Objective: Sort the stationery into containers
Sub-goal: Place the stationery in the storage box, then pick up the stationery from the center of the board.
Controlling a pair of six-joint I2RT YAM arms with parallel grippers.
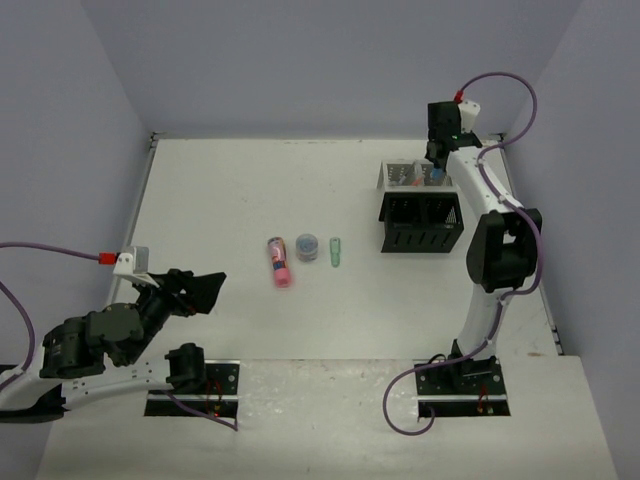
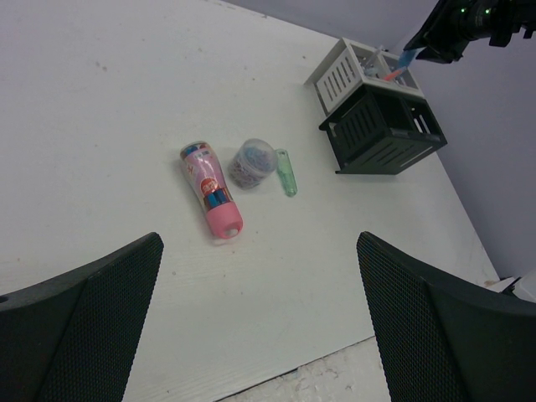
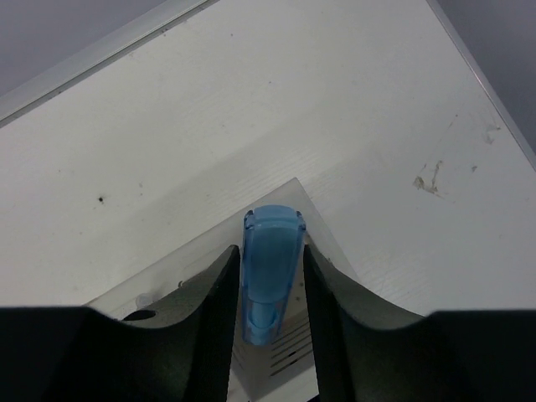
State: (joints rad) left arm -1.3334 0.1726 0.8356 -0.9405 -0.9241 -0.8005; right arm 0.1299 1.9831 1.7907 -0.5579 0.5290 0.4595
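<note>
My right gripper (image 3: 270, 289) is shut on a stubby blue marker (image 3: 270, 276) and holds it above the white mesh box (image 1: 410, 176), which stands at the back right behind the black mesh box (image 1: 421, 222). In the top view the right gripper (image 1: 437, 160) hangs over the white box's right end. A pink marker (image 1: 281, 262), a small round grey-blue pot (image 1: 307, 246) and a green marker (image 1: 335, 252) lie in a row mid-table. They also show in the left wrist view: the pink marker (image 2: 211, 198), the pot (image 2: 252, 162), the green marker (image 2: 287, 172). My left gripper (image 2: 260, 318) is open and empty, near the front left.
Both boxes (image 2: 381, 126) sit close to the table's right edge (image 1: 535, 250). The table's front edge (image 2: 276, 373) lies just below my left fingers. Grey walls enclose the table at the back and sides.
</note>
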